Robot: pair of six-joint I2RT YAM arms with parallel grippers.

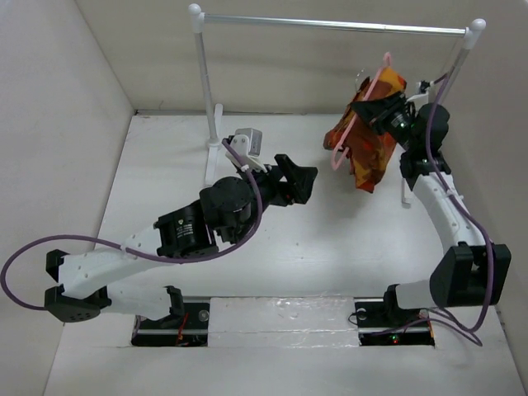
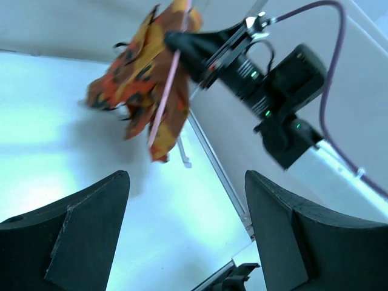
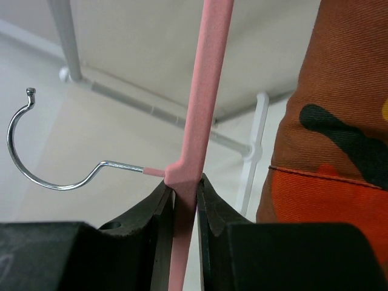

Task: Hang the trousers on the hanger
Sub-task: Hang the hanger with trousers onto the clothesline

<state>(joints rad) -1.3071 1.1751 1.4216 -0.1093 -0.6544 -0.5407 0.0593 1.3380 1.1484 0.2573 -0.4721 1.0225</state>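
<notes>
Our right claw (image 3: pixel 185 194) pinches the hanger (image 3: pixel 209 91), trousers (image 1: pixel 371 148) draped over it; our left claw (image 2: pixel 187 182) gapes empty. We should hold the hanger level.

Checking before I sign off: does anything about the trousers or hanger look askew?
Yes. The trousers hang bunched in a crumpled, lopsided clump over the hanger, which the right gripper pinches at a slant, not hung on the rail.

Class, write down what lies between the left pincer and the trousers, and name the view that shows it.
Nothing stands there: only bare table separates the open left pincer from the hanging trousers, as the top external view shows.
</notes>
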